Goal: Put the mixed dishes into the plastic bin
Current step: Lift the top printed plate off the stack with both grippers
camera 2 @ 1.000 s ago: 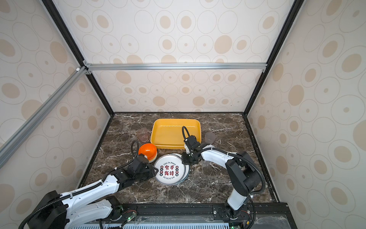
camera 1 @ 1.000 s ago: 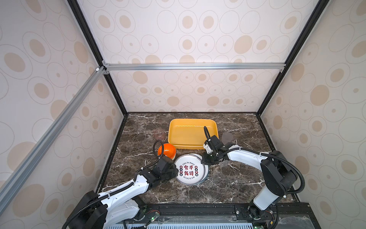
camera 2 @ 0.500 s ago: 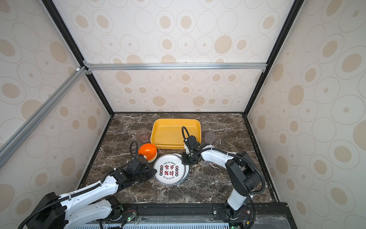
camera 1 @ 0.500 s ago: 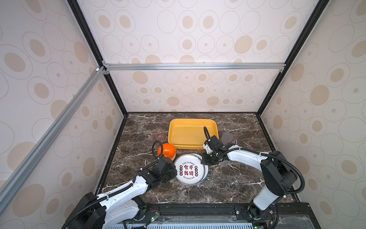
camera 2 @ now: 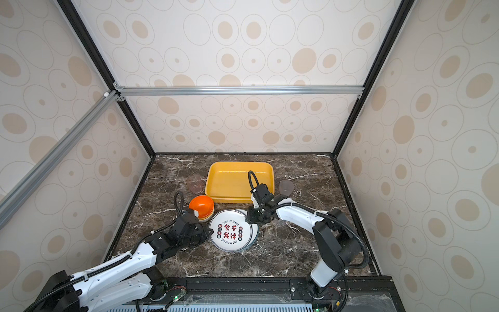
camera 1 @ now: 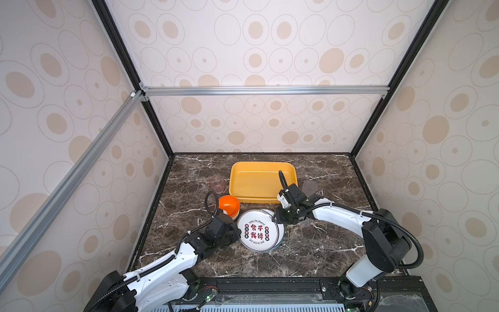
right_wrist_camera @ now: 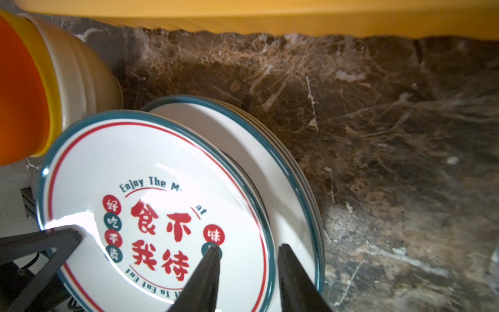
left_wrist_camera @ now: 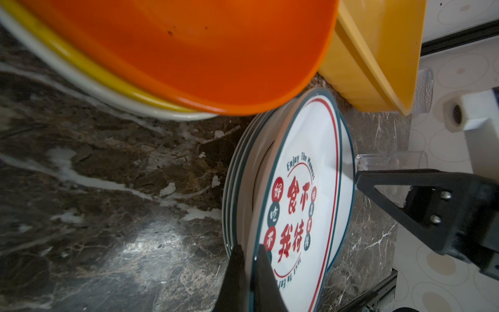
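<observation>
A stack of white plates [camera 1: 279, 235] lies on the marble in front of the yellow plastic bin [camera 1: 256, 183]. The top plate [camera 1: 259, 231] [left_wrist_camera: 305, 189] [right_wrist_camera: 151, 167] sits a little off the plates below. My left gripper [camera 1: 237, 233] [left_wrist_camera: 249, 247] is shut on its left rim. My right gripper [camera 1: 276, 217] [right_wrist_camera: 248, 247] is open, its fingers standing either side of the opposite rim with gaps. An orange bowl [camera 1: 229, 205] tops a yellow and a cream bowl just left of the plates.
A pink cup [camera 1: 218, 183] stands left of the bin and a grey cup [camera 1: 309, 187] right of it. A clear cup [left_wrist_camera: 391, 162] lies by the right arm. The bin's near wall [right_wrist_camera: 243, 16] is close behind the plates.
My left gripper has closed onto the top plate's rim. My right gripper's fingers have spread apart at the other rim. The plate and both arms have barely moved.
</observation>
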### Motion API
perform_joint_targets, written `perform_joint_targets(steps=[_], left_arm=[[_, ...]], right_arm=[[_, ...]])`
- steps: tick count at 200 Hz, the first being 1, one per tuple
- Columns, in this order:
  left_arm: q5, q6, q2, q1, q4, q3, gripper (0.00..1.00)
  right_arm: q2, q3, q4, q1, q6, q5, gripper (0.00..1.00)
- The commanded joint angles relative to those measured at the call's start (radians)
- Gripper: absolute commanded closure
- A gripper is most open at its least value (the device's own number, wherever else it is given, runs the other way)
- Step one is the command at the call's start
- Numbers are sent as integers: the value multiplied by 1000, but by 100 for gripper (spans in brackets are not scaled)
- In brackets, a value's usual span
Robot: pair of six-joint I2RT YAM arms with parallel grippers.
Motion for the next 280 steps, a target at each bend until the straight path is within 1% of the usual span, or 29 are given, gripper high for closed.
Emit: perform_joint_targets(steps=[1, 28, 55, 96, 122, 156, 181, 205, 252, 280], left_arm=[[-4, 1, -28, -7, -15, 24, 100], [-4, 9, -45, -8, -33, 60, 100], [-4, 15, -57, -8, -41, 94, 100], [-4, 36, -55, -8, -52, 155, 100], [-13, 45, -48, -9, -51, 195, 100], [-12, 58, -27, -7, -34, 236, 100], [0, 61, -17, -1, -22, 257, 100], [33, 39, -21, 11, 20, 253, 100], [84, 16, -33, 40, 76, 249, 100], [107, 8, -32, 53, 98, 251, 100]], right_arm=[[-68, 15, -39, 9, -6, 34, 59], [-122, 18, -59, 1, 1, 44, 58], [-171, 11, -62, -20, 15, 25, 58], [-247, -37, -28, -74, 49, -43, 58], [-305, -75, 8, -107, 74, -79, 51], [-357, -118, 45, -157, 104, -132, 49], [-376, -149, 97, -191, 123, -208, 49], [-388, -183, 162, -209, 150, -260, 49], [-394, -204, 222, -217, 173, -294, 49], [-390, -211, 261, -218, 189, -318, 54]])
